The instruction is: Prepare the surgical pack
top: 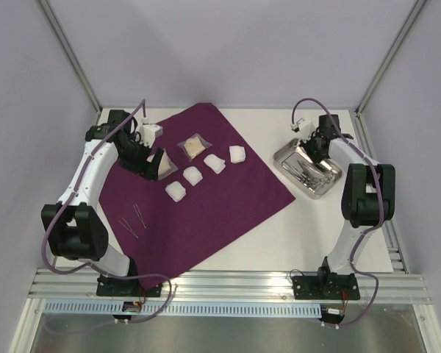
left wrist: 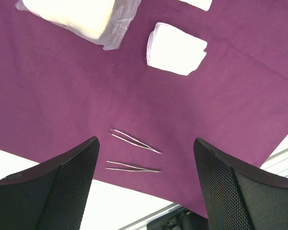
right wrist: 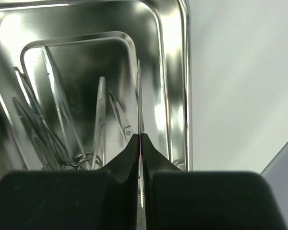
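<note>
The purple cloth lies flat on the white table, turned so its corners point like a diamond. On its far half, 4 white gauze pads sit in a slanting row, each apart from the next, and 2 tan packets in clear wrap lie just beyond the row. Near the cloth's left edge, 2 thin steel tweezers lie side by side without touching. The left gripper hangs over the cloth's far left part, beside one packet, its fingers spread wide with nothing between them. Off the cloth, just past its right corner, the steel tray rests on the bare table and holds several slender instruments in a loose bunch. The right gripper is down over the tray, its fingers pressed together and pinching a thin steel strip, seen edge-on, that runs along the tray's inner wall.
</note>
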Available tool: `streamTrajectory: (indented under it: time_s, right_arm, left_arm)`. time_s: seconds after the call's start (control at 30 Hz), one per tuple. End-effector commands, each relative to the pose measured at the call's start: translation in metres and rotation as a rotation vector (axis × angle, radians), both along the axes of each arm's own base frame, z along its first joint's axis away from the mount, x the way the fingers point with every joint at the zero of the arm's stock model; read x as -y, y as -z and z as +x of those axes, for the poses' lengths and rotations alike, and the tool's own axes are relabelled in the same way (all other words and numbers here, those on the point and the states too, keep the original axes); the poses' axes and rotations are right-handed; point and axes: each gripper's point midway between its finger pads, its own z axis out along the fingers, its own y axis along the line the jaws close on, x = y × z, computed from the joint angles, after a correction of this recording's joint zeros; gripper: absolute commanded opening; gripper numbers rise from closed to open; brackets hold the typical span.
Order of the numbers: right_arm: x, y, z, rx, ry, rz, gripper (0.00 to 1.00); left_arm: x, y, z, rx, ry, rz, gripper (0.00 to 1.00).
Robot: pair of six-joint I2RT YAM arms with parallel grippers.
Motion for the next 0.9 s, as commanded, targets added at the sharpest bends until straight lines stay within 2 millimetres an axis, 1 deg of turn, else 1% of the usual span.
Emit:
streamTrajectory:
  time_s: [0.0, 0.13, 0.2, 0.3, 0.4, 0.47, 0.63, 0.77, 0.87]
  right_arm:
    - [0.022, -0.002, 0.016, 0.068, 0.031, -0.049, 0.01]
    - [0.034, 0.015, 0.011, 0.028, 0.051, -0.064, 0.01]
    - [0.039, 0.019, 0.009, 0.015, 0.063, -0.071, 0.01]
    - [0.040, 0.024, 0.005, 0.001, 0.064, -0.070, 0.00]
    - [0.036, 0.029, 0.001, -0.014, 0.048, -0.054, 0.00]
    - [0.038, 0.030, 0.001, -0.008, 0.051, -0.065, 0.00]
    - [0.042, 0.041, -0.003, -0.036, 0.036, -0.081, 0.01]
    - [0.040, 0.047, -0.005, -0.048, 0.023, -0.073, 0.04]
    - [0.040, 0.045, -0.005, -0.046, 0.032, -0.073, 0.11]
  left_arm:
    - [-0.001, -0.007, 0.007, 0.018, 0.005, 0.007, 0.88]
    - [-0.003, -0.003, 0.009, 0.012, 0.004, 0.021, 0.88]
    - [-0.004, -0.002, 0.011, 0.007, 0.003, 0.028, 0.88]
    - [-0.004, -0.002, 0.011, 0.006, 0.004, 0.030, 0.88]
    - [-0.004, -0.001, 0.010, 0.006, 0.002, 0.029, 0.88]
    - [-0.005, 0.000, 0.010, 0.005, 0.003, 0.033, 0.88]
    - [-0.007, -0.003, 0.012, 0.017, 0.002, 0.045, 0.88]
    - [-0.008, -0.003, 0.013, 0.019, 0.004, 0.049, 0.88]
    - [-0.009, -0.003, 0.014, 0.023, 0.005, 0.053, 0.88]
